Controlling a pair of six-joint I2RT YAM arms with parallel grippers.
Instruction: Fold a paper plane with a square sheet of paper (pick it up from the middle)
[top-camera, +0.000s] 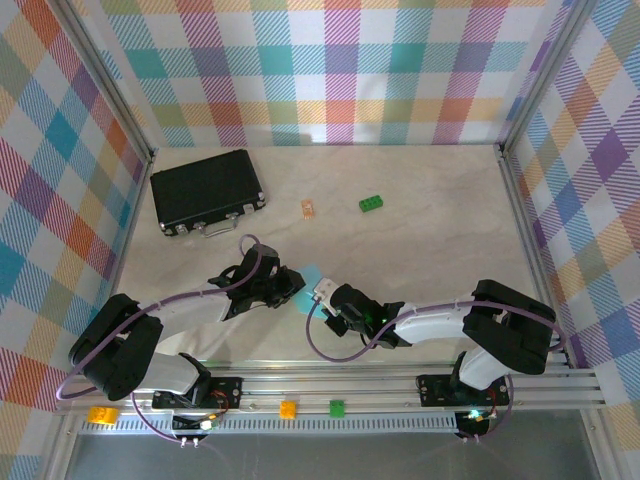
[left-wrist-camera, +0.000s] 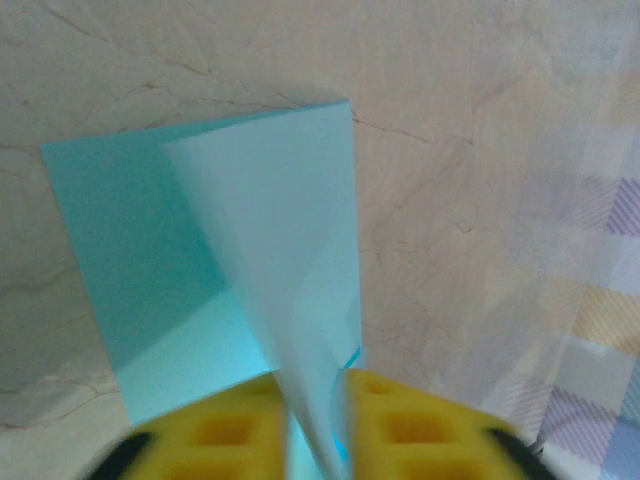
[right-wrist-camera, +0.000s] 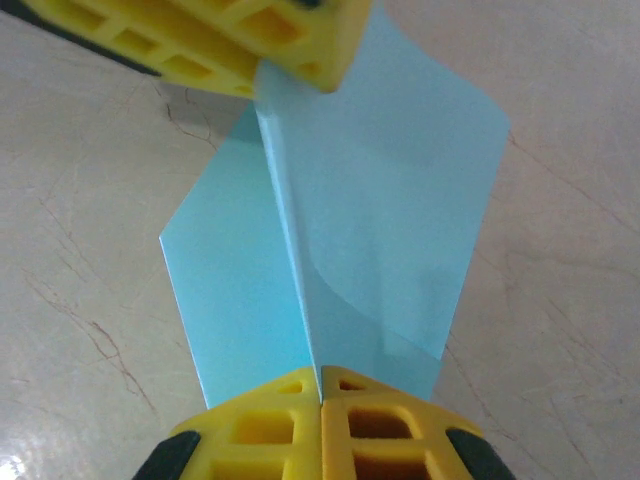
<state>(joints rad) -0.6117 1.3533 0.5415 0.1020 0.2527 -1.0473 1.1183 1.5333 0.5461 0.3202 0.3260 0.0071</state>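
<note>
One square sheet of paper (right-wrist-camera: 390, 190) sits at the front middle of the table (top-camera: 430, 230). It is pinched into a ridge whose long axis runs from the left tool (left-wrist-camera: 315, 425) to the right tool (right-wrist-camera: 320, 395) — light blue, plain, flaps sloping away either side. The right tool is clamped tight on the crease; the left tool's pads stand slightly apart around it. Farther back — one black case (top-camera: 207, 190), one green brick (top-camera: 372, 204).

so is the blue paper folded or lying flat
Folded, partly. The square sheet of paper has a raised centre crease, pinched by the right gripper, its halves spreading either side.
</note>
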